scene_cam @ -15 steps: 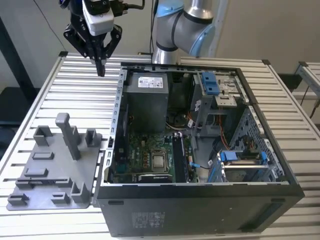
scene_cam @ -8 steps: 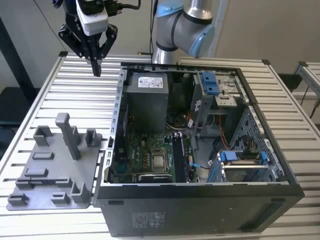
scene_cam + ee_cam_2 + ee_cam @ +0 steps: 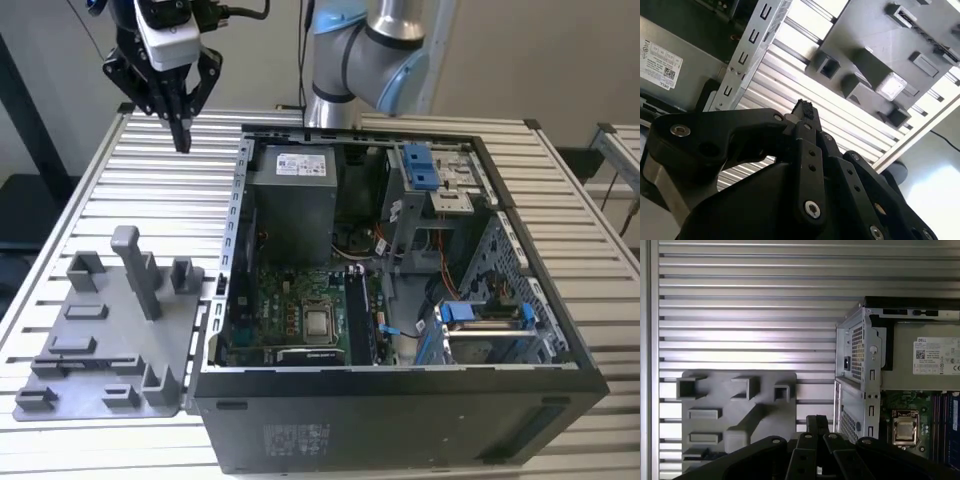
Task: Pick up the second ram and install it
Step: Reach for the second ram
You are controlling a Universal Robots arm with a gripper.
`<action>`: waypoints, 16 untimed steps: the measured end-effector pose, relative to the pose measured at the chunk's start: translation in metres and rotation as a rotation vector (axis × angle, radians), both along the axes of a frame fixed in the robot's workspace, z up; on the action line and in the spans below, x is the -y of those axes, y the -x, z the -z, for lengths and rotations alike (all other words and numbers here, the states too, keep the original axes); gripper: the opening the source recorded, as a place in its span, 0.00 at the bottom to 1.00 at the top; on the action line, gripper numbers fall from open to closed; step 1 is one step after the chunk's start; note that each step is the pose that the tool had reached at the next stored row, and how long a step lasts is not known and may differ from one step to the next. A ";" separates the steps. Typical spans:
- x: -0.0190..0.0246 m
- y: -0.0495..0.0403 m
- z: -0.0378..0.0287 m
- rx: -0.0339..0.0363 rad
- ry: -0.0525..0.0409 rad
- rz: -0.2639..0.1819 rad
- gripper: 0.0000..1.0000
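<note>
Gripper (image 3: 182, 128) hangs upper left in the exterior view, jaws closed on nothing visible. A blue ram (image 3: 953, 427) looks seated beside the socket (image 3: 903, 427) – white printed label (image 3: 302, 162) on the power supply (image 3: 290, 205).

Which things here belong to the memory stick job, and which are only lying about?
For the job:
gripper, shut
computer case
motherboard

Lying about:
grey tray
power supply
blue clips
slatted table
</note>
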State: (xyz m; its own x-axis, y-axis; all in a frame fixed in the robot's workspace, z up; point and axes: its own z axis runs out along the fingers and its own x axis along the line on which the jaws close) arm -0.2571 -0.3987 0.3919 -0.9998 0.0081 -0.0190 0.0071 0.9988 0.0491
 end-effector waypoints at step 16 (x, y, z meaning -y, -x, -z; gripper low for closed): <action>-0.0001 0.0287 0.0005 0.0000 0.0000 -0.008 0.11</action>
